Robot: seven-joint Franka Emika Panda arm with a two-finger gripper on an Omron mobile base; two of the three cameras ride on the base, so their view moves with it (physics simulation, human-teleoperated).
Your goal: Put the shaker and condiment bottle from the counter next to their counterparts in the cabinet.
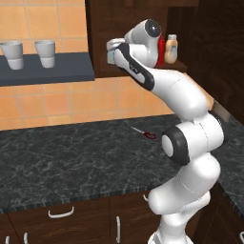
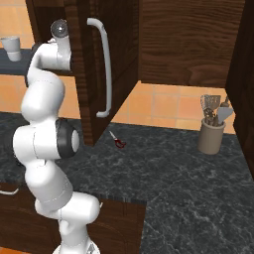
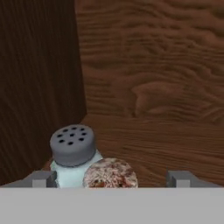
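In the hand view my gripper [image 3: 111, 179] is open inside the cabinet [image 3: 148, 65], its fingertips [image 3: 43, 178] standing wide apart. The shaker's speckled rounded top [image 3: 109, 173] shows low between them, touching neither. Right beside it on the shelf stands the grey-blue shaker with a grey perforated cap [image 3: 72, 146]. In the left base view my arm reaches up into the cabinet [image 1: 124, 19]. The red condiment bottle [image 1: 162, 51] is partly hidden behind my wrist and stands next to the tan white-capped bottle [image 1: 171, 47].
Red-handled scissors [image 1: 145, 133] lie on the dark marbled counter [image 1: 71, 152]. Two white cups [image 1: 45, 52] stand on the grey wall shelf to the left. The cabinet door [image 2: 94, 74] hangs open by my arm. A utensil holder [image 2: 211, 136] stands far right.
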